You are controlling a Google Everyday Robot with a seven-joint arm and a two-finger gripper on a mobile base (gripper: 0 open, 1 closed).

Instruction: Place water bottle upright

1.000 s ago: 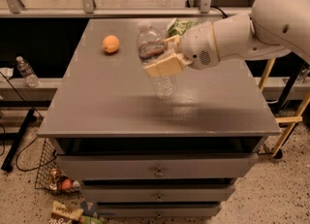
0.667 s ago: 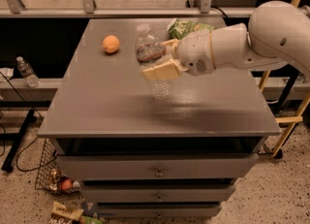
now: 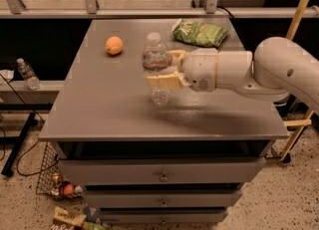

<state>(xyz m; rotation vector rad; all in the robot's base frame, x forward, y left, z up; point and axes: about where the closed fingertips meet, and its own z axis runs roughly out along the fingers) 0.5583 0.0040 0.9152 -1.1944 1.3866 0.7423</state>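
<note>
The water bottle (image 3: 156,64) is a clear ribbed bottle with a white cap and a coloured label band. It stands upright near the middle of the grey table top (image 3: 109,109), its base at or just above the surface. My gripper (image 3: 168,68) reaches in from the right and is shut on the bottle's middle. One beige finger (image 3: 162,81) is in front of the bottle and the other is behind it. The white arm (image 3: 249,69) stretches off to the right.
An orange fruit (image 3: 114,45) lies at the back left of the table. A green chip bag (image 3: 199,32) lies at the back right. A smaller clear bottle (image 3: 27,73) stands on a ledge to the left. A wire basket (image 3: 52,179) sits on the floor.
The gripper has lowered the bottle a little toward the table and brought it closer to vertical. The arm has moved slightly lower.
</note>
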